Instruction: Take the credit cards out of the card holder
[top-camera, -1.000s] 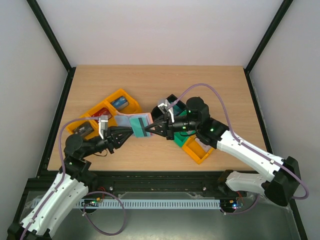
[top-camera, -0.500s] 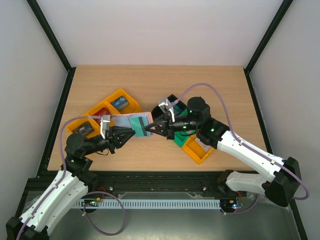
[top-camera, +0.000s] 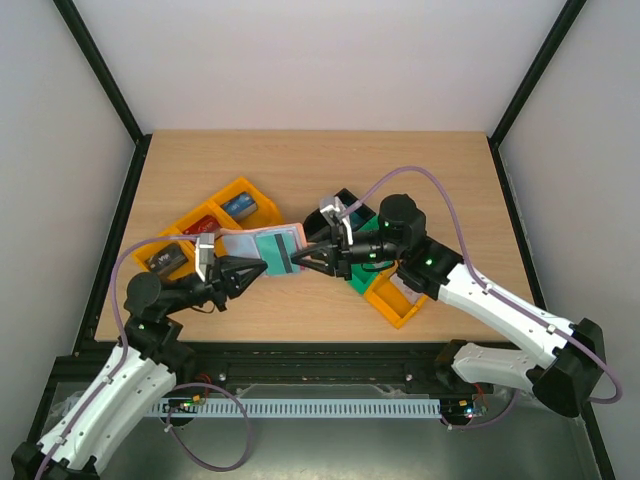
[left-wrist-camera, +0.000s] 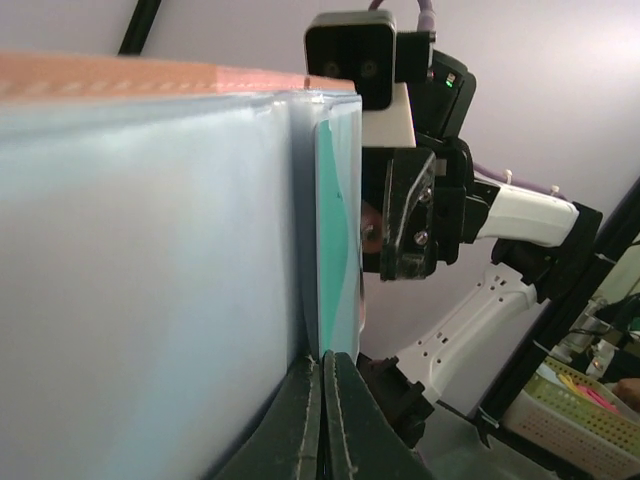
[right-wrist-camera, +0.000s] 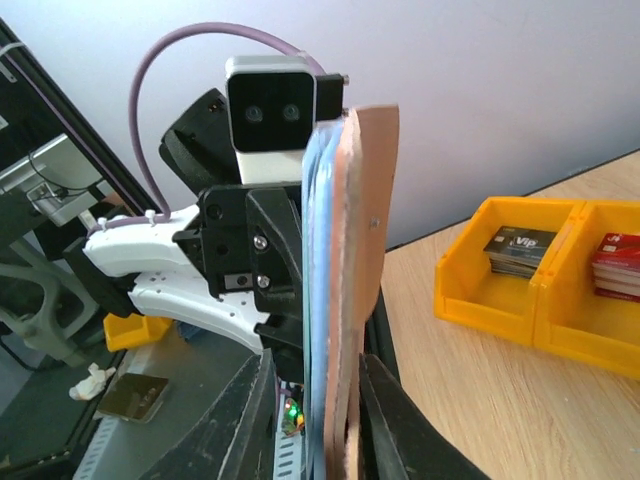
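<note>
The left gripper (left-wrist-camera: 322, 365) has just squeezed fully shut. Its jaws now meet at the lower edge of the card holder (right-wrist-camera: 360, 250), right where a teal card (left-wrist-camera: 338, 250) shows in its pocket. Whether they nip the card or a leaf of the holder, I can't tell from here. Over the same second the right gripper (top-camera: 300, 262) has eased off. Its jaws stand slightly apart on either side of the holder, with a sliver of gap on the pale blue side, so I doubt it is pinching any more.

The holder itself hangs in the air just right of the row of orange bins (right-wrist-camera: 480, 300), a touch nearer the left arm than a second ago. To me this looks like the hold passing from one arm to the other. The teal card is still seated, so nothing has come out on this pull.

Stacks of cards (right-wrist-camera: 512, 248) already sit in the orange row. Farther right of it, past the holder, a black bin (top-camera: 343, 197), a green bin (top-camera: 358, 276) and a lone orange bin (top-camera: 398, 308) crowd under the right arm. The two grippers sit nearly nose to nose, which leaves little room to draw the card clear.
</note>
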